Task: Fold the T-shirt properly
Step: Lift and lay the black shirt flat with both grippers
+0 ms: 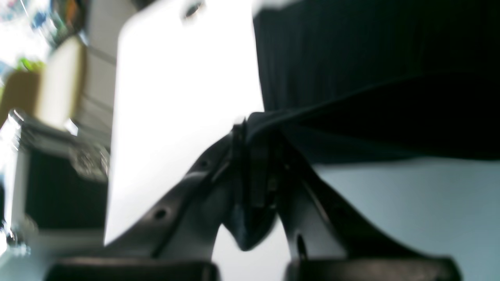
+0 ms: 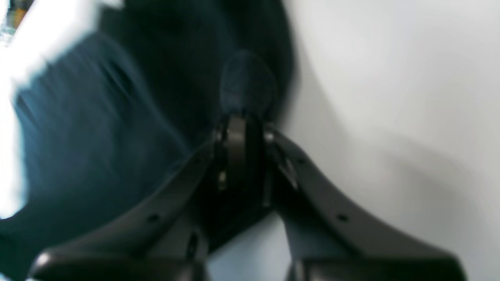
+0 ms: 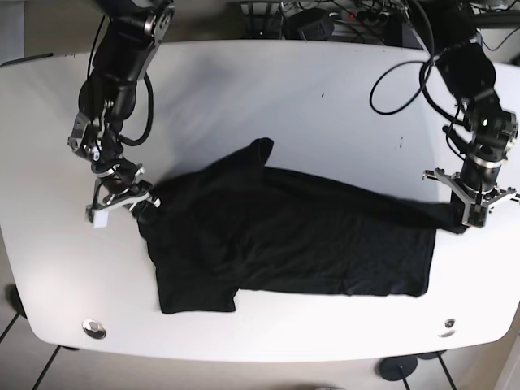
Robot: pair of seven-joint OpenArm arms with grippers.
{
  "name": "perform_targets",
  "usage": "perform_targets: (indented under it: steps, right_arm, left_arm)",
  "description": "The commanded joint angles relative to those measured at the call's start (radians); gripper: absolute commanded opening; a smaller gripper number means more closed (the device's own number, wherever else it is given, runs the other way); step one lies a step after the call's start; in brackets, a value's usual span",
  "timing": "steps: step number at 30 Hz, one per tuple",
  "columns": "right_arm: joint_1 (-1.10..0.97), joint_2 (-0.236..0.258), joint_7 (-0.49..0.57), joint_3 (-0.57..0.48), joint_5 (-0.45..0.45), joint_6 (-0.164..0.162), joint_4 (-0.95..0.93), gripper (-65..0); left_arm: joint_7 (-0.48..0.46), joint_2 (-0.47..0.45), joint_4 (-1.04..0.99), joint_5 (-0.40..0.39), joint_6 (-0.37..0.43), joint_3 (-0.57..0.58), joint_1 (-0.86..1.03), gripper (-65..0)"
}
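Note:
A black T-shirt [image 3: 292,236] lies spread and creased across the white table [image 3: 244,97], one folded part sticking up toward the back near the middle. At the shirt's right end in the base view, my left gripper [image 3: 470,215] is shut on the fabric edge, pulling it into a taut strip. The left wrist view shows its fingertips [image 1: 254,132] closed with dark cloth [image 1: 371,78] pinched between them. My right gripper [image 3: 140,199] is shut on the shirt's left corner. In the blurred right wrist view, its jaws [image 2: 242,125] clamp a fold of the cloth [image 2: 97,136].
Cables and equipment [image 3: 325,20] crowd the table's back edge. Round fittings sit near the front left [image 3: 94,328] and front right [image 3: 448,323] corners. Beyond the table edge in the left wrist view stand boxes and a dark unit [image 1: 58,187].

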Motion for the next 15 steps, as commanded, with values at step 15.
perform_targets:
  steps: [15]
  right_arm:
    - [-0.234, 0.052, -0.056, 0.002, 0.058, -0.031, 0.212, -63.1]
  left_arm:
    - [0.026, 0.099, 0.041, 0.028, -0.106, -0.168, 0.173, -65.0]
